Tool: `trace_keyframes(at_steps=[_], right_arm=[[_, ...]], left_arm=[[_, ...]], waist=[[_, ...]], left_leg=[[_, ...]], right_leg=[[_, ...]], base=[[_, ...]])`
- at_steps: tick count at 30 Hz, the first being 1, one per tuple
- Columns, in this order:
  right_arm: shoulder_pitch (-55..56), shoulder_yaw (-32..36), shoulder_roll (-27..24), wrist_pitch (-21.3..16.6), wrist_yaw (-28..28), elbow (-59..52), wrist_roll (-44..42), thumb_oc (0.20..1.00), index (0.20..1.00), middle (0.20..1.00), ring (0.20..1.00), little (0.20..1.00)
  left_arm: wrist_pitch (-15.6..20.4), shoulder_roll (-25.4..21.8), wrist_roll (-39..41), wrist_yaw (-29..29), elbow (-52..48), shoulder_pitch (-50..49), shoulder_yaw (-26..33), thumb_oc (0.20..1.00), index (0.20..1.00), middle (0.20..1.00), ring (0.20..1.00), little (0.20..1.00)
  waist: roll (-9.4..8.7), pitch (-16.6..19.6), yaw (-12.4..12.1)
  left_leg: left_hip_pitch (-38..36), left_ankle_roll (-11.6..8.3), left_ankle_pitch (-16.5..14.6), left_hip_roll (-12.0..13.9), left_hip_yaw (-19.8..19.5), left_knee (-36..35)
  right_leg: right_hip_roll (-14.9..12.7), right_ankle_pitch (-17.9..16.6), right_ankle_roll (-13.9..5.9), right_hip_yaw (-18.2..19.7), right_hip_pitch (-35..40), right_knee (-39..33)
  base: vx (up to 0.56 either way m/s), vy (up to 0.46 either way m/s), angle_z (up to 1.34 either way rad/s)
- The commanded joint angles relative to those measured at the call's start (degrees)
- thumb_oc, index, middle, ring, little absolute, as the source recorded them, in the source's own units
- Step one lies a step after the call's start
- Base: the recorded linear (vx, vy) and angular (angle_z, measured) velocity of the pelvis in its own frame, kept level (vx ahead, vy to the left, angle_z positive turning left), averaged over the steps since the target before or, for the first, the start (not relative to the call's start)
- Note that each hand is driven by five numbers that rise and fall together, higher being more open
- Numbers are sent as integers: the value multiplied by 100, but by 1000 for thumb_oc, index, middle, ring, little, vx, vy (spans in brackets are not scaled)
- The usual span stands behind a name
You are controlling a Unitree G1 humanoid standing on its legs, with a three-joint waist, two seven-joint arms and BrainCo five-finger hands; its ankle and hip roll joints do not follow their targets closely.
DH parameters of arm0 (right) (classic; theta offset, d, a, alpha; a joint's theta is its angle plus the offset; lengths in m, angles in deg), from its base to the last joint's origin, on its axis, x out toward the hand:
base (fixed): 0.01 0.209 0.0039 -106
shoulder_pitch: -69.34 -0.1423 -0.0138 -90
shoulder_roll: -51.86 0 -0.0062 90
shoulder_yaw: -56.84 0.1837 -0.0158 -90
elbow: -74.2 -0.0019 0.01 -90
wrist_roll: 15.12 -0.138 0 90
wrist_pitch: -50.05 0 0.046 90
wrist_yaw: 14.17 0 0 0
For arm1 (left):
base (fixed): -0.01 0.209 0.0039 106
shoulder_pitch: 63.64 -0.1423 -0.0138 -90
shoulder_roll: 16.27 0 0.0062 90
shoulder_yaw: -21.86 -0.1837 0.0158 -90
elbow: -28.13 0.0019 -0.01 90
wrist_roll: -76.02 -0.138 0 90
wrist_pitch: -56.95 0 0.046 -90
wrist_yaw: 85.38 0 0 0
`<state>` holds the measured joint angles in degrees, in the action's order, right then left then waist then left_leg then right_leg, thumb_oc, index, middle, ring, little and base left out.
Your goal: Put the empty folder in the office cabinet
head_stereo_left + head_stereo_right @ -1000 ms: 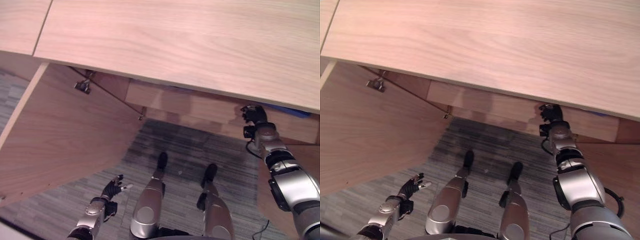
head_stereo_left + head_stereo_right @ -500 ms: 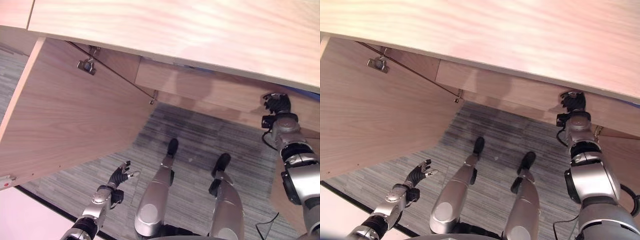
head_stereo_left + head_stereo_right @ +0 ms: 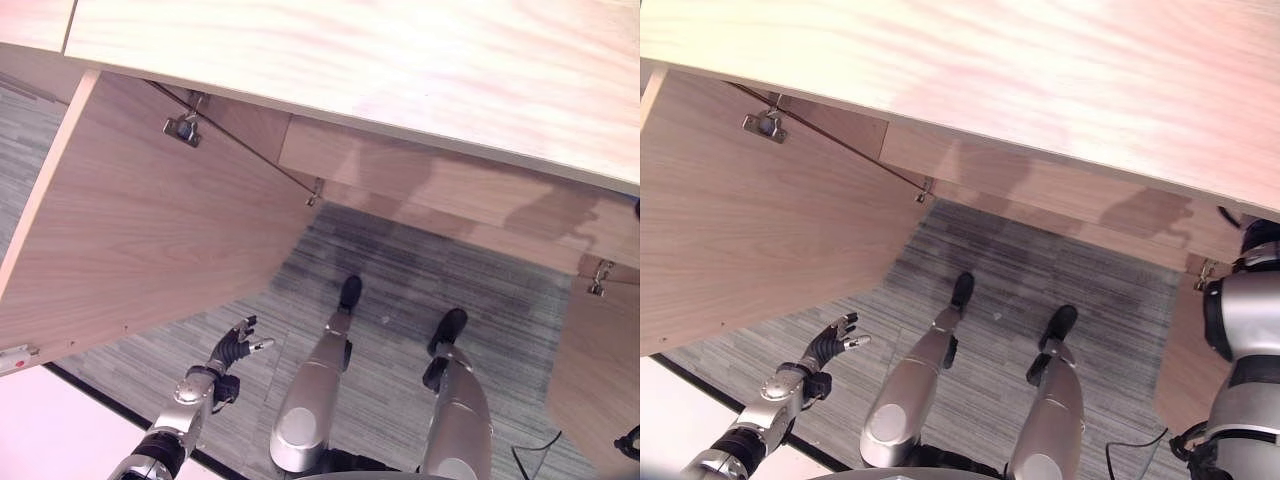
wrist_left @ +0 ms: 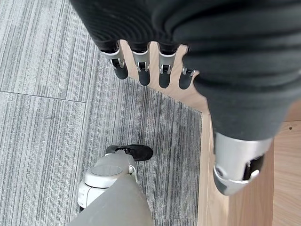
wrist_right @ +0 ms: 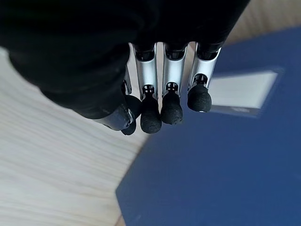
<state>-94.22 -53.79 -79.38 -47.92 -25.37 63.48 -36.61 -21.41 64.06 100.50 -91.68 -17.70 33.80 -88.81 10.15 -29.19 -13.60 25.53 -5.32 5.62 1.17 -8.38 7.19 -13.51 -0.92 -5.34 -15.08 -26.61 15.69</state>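
Your blue folder (image 5: pixel 225 160) lies flat on the pale wood-grain cabinet (image 3: pixel 380 60) surface, directly beneath your right hand (image 5: pixel 155 101); it is a smooth, matte, rectangular binder with a white label panel, but you cannot tell its long axis from what shows. That hand hovers over it with fingers curled closed, grasping nothing. Your left hand (image 3: pixel 232 352) hangs low over the grey striped carpet (image 3: pixel 390 290), below the cabinet's open wooden door (image 3: pixel 140 240), its fingers relaxed and spread, empty
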Motion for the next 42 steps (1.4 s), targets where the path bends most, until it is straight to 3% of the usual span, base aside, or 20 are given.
trace_keyframes(at_steps=[1, 11, 16, 20, 23, 31, 42], right_arm=[[-145, -556, -413, -136, -74, -238, -393, 200, 200, 200, 200, 200], [-393, -707, -333, -158, -38, -375, -486, 200, 200, 200, 200, 200], [535, 107, 148, -506, -191, -1571, -981, 200, 200, 200, 200, 200], [2076, 1019, 641, -893, -606, -3536, -428, 200, 200, 200, 200, 200], [2919, 1615, 1030, -984, -731, -3942, -162, 200, 200, 200, 200, 200], [3193, 1524, 1645, -750, -529, -3043, -145, 200, 200, 200, 200, 200], [2657, 1221, 1430, -520, -215, -1531, -533, 200, 200, 200, 200, 200]], left_arm=[[92, -358, 194, -71, -53, -226, -265, 1000, 1000, 1000, 1000, 1000], [95, -434, 172, -83, 39, -180, -198, 1000, 1000, 1000, 1000, 1000], [105, -263, 134, 8, 214, -208, -20, 1000, 1000, 1000, 1000, 1000], [130, -4, 55, 115, 324, -291, 273, 1000, 1000, 1000, 1000, 1000], [159, 132, 11, 153, 404, -267, 370, 1000, 1000, 1000, 1000, 1000], [169, 166, 63, 197, 368, -242, 360, 1000, 1000, 1000, 1000, 1000], [166, 72, 120, 155, 305, -239, 146, 1000, 1000, 1000, 1000, 1000]], waist=[[44, 275, -61], [17, 327, -89], [-31, 304, 17], [-125, 277, 156], [-139, 303, 203], [-67, 275, 233], [52, 138, 204]], left_leg=[[332, -242, -108, 129, -35, 216], [246, -227, -65, 104, -44, 96], [171, -221, -4, 127, -18, -77], [73, -201, 42, 154, -30, -261], [23, -182, 130, 161, -84, -441], [-117, -167, 215, 192, -46, -663], [-119, -152, 200, 166, 1, -634]], right_leg=[[-157, 763, -476, 266, 215, 736], [-172, 692, -502, 238, 307, 585], [-150, 632, -522, 253, 396, 426], [-128, 574, -544, 256, 482, 271], [-122, 483, -565, 212, 544, 118], [-110, 437, -572, 290, 540, 64], [-135, 508, -580, 388, 416, 208]], base=[[0, 0, 0], [0, 0, 0], [0, 6, 0], [0, 0, 0], [7, -3, -1], [-3, 6, -3], [-12, 4, -2]])
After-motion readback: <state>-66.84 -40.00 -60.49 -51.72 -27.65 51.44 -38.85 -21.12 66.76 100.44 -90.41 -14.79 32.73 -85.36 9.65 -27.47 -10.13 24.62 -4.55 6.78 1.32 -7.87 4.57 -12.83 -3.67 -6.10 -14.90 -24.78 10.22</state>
